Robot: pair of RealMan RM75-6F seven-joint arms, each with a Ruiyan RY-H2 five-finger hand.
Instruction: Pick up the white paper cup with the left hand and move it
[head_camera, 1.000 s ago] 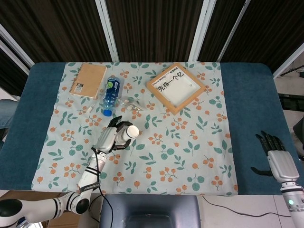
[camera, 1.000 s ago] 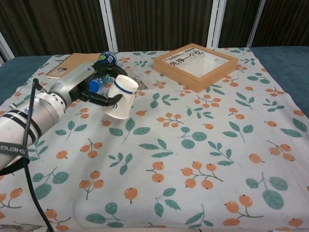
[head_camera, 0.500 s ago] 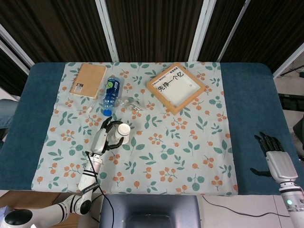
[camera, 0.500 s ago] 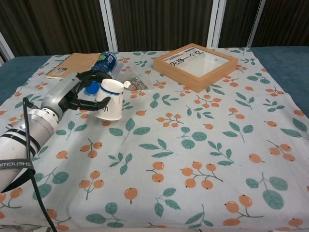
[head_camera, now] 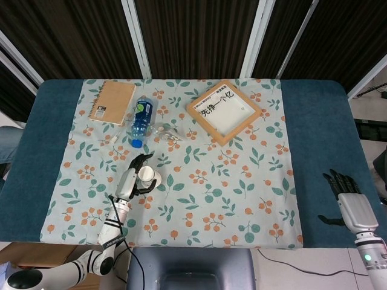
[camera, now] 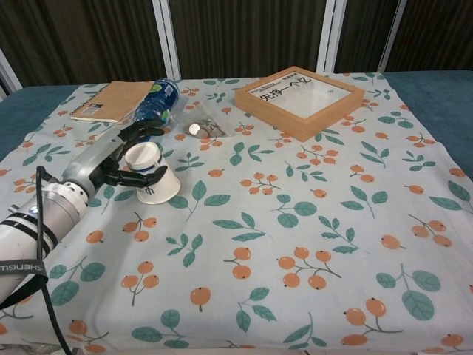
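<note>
The white paper cup (head_camera: pixel 148 176) (camera: pixel 152 176) sits low over the floral cloth (head_camera: pixel 230 181), left of centre, its narrow end up and slightly tilted. My left hand (head_camera: pixel 134 179) (camera: pixel 111 159) grips it from the left, fingers curled around its wall. Whether the cup's wide end touches the cloth I cannot tell. My right hand (head_camera: pixel 349 202) hovers far off above the blue table surface at the right edge, fingers spread and holding nothing; the chest view does not show it.
Behind the cup lie a blue-capped water bottle (head_camera: pixel 140 119) (camera: pixel 156 99), a small clear bag of coins (head_camera: pixel 167 132) (camera: pixel 199 129) and a spiral notebook (head_camera: pixel 113 101) (camera: pixel 111 100). A wooden picture frame (head_camera: pixel 224 110) (camera: pixel 299 90) lies at the back, right of centre.
My left hand has carried the cup leftward and towards me, and lowered it from mid-air down to the cloth. The right hand has barely moved.
</note>
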